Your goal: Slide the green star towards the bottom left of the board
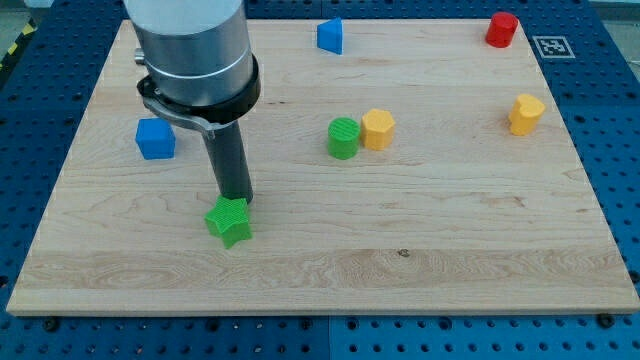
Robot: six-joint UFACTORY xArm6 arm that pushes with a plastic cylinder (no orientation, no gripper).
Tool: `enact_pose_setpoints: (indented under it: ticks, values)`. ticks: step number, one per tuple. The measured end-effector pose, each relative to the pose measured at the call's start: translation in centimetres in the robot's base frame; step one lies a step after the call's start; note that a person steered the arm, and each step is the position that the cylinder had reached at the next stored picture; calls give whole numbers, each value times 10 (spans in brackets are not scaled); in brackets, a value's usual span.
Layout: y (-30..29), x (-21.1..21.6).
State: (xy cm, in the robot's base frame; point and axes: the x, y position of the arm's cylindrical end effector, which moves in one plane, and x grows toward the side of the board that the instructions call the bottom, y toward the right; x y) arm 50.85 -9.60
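Nearest the view's bottom: green star (229, 221), lying flat on the wooden worktop (420, 270), left of centre, approx. halfway btwn the worktop's left edge and its middle, a fair way in from the bottom edge. My tip (238, 200) sits right at the star's upper edge, on its top-right side, touching or as good as touching; can't tell which. No jaws on this rig, just the dark rod, so nothing spread or pinched; the rod rises straight up into the grey cylindrical arm housing (190, 45) at the view's top left.

Next back, left side: blue cube (155, 138), well apart from the star, up and to the view's left of it, just left of the rod.

Mid-board: green cylinder (343, 137) and orange block (378, 128), prob. hexagonal, side by side and touching or nearly so, orange on the view's right. Further right, nr. the right edge: yellow block (526, 114), heart-like shape, standing alone.

Far edge: blue block (331, 36), wedge/triangular, nr. top centre; red block (501, 29), roundish, at top right, shape not clear. A black-and-white marker tag (549, 46) sits just off the worktop's top right corner.
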Motion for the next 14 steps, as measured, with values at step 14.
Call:
enact_pose_setpoints:
  ticks: [14]
  values:
    - [-72,40]
